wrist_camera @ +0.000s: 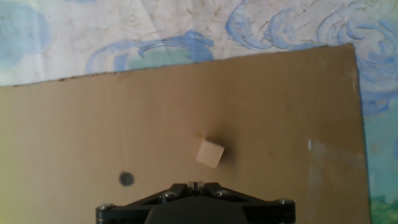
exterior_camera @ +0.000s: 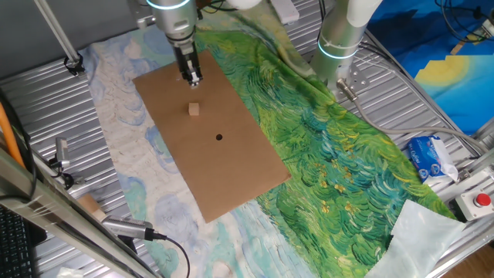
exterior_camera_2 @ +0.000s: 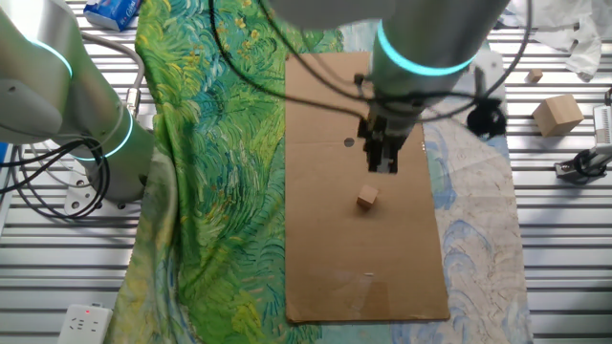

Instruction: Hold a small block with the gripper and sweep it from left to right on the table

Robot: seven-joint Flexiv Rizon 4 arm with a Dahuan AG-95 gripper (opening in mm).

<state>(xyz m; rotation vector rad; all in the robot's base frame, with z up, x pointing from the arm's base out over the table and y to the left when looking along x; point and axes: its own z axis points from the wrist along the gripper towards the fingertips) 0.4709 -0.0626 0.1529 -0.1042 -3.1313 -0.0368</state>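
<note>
The small block is a pale tan wooden cube lying free on the brown cardboard of the table. My gripper hangs above the cardboard, just beyond the block and apart from it. Its jaws are pressed together with nothing between them. In the other fixed view the gripper is above and slightly right of the block. In the hand view the block sits tilted just ahead of the gripper.
A small black dot marks the cardboard near the block. Green cloth lies to one side, pale blue cloth to the other. An upright silver arm column stands behind. A larger wooden cube rests on the ribbed metal.
</note>
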